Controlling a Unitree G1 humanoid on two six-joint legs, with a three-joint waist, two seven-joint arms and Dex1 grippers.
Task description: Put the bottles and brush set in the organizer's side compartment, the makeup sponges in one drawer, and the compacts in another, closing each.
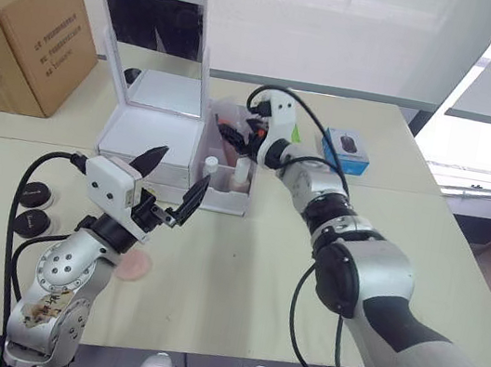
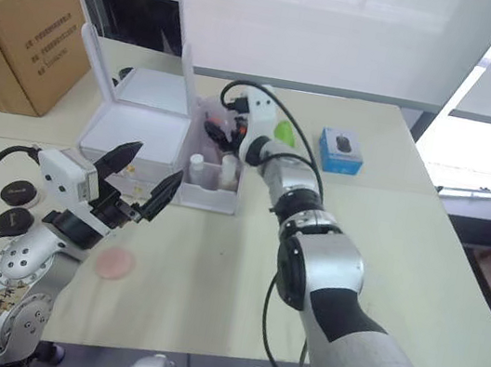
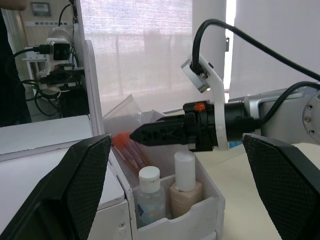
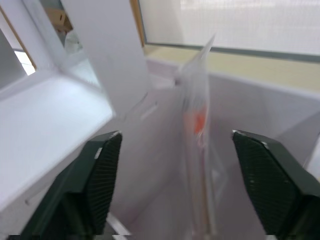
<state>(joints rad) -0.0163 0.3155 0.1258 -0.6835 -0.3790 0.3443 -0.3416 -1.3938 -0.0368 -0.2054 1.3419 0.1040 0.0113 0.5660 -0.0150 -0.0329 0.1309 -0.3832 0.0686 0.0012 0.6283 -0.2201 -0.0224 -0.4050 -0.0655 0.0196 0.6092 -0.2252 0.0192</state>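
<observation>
Hovering wide-spread over the side compartment (image 3: 175, 220), the right gripper (image 3: 137, 135) could easily knock the brush set (image 4: 197, 150) or the bottles (image 3: 150, 200) if swung out carelessly, while the left gripper (image 1: 170, 185) is parked spread too.

Little could be read from where I stood. The cardboard box (image 1: 27, 32) at the far left carried lines of dark print on its side, too small to make out. The blue box (image 1: 346, 150) on the far right showed a picture of a computer mouse, with no legible words.
</observation>
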